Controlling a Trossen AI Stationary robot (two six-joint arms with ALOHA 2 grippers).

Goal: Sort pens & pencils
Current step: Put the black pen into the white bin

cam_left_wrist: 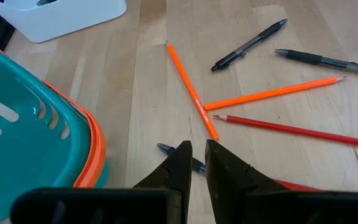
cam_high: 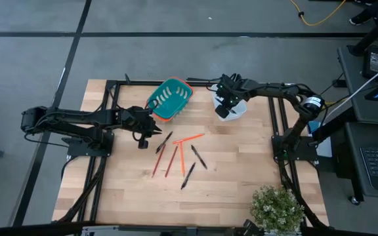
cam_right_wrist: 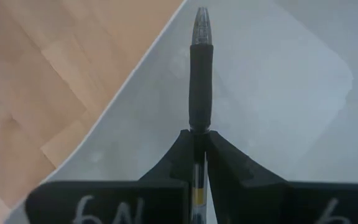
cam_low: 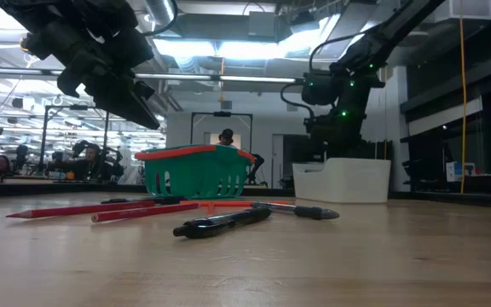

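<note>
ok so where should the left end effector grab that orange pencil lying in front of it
Grip the orange pencil mid-shaft, coming straight down from above with fingers across its length. It lies flat on the table, and its lower end touches a second orange pencil, so stay on the free upper half.

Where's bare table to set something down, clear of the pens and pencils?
Free: the table's near strip between the pile and the plant, and the board right of the pens. Crowded: centre with the pencils, and the far edge with basket and white bin.

Partial white handwritten marks, resembling "6N" and "6", stand on the right gripper body. No other text is legible.
</note>
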